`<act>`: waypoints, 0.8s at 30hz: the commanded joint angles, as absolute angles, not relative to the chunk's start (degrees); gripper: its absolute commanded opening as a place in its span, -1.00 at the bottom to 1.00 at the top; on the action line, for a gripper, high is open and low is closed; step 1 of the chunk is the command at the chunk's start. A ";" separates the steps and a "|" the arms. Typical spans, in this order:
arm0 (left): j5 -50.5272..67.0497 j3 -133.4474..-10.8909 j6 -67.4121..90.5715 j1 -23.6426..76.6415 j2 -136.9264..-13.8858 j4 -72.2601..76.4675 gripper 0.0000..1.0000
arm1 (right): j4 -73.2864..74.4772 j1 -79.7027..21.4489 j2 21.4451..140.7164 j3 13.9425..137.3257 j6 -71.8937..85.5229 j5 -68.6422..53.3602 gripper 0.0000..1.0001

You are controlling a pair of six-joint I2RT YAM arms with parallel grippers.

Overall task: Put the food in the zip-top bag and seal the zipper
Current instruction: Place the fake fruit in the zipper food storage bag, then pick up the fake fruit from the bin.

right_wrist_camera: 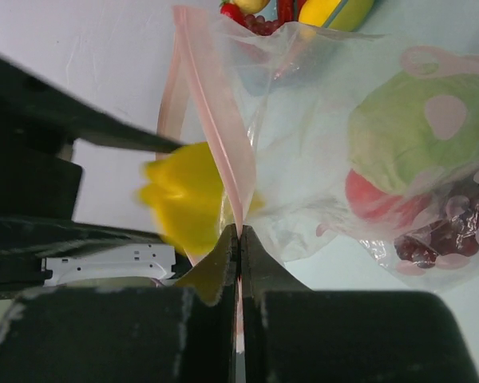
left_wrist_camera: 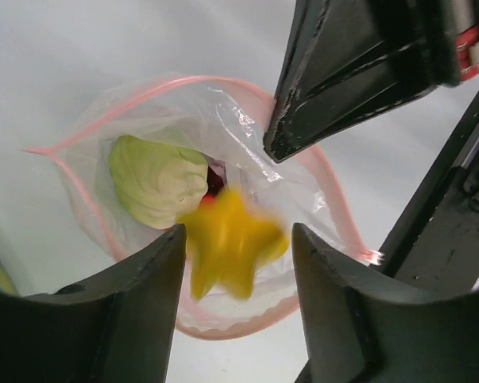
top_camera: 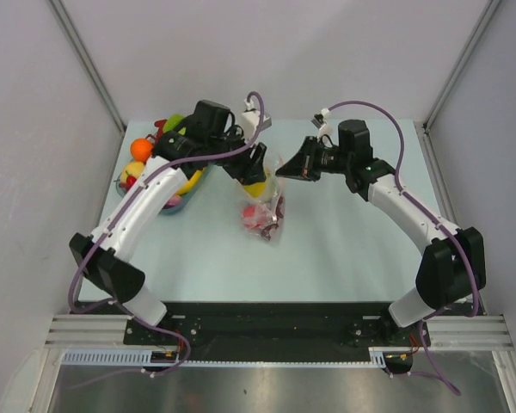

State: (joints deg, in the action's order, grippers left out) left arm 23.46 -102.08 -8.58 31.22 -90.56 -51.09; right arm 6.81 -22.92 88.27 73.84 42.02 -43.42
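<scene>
Your left tool, fingers apart, frames a blurred yellow star; your right tool is clamped on the zipper.

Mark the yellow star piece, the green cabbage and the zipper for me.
yellow star piece (left_wrist_camera: 231, 243), left wrist view, its centre.
green cabbage (left_wrist_camera: 156, 179), left wrist view, its pale middle.
zipper (right_wrist_camera: 215, 96), right wrist view, midway along the pink strip.
</scene>
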 commanded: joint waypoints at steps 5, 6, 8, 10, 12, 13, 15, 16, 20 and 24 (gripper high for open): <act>30.76 -107.31 -13.63 29.54 -89.39 -56.51 1.00 | 3.95 -21.80 84.81 76.29 44.03 -44.38 -1.00; 31.72 -107.84 -13.19 27.27 -89.04 -56.34 0.99 | 4.13 -21.54 84.73 76.29 43.95 -44.38 -1.00; 35.15 -109.76 -9.70 23.75 -88.51 -54.59 0.99 | 4.74 -21.36 84.90 76.29 43.33 -44.21 -1.00; 34.46 -110.65 -5.48 17.16 -88.51 -49.69 0.99 | 4.92 -21.18 85.16 76.29 43.07 -44.03 -1.00; 31.22 -109.96 -3.26 10.68 -88.94 -45.72 0.99 | 4.83 -21.18 85.52 76.29 42.98 -44.12 -1.00; 27.02 -109.52 -2.12 8.98 -89.64 -42.83 0.99 | 4.83 -21.18 85.69 76.29 42.98 -44.12 -1.00; 24.53 -109.16 -2.19 5.03 -92.71 -41.49 0.99 | 4.22 -21.18 86.13 76.29 43.15 -44.38 -1.00; 22.17 -109.33 -2.72 4.14 -93.94 -41.14 0.99 | 4.13 -21.27 86.13 76.29 43.07 -44.38 -1.00; 18.64 -109.69 -5.80 1.15 -100.09 -40.43 1.00 | 4.83 -21.27 86.48 76.29 42.54 -44.03 -1.00; 17.14 -110.04 -2.82 0.79 -104.85 -39.73 0.99 | 5.45 -21.18 86.48 76.29 41.84 -43.68 -1.00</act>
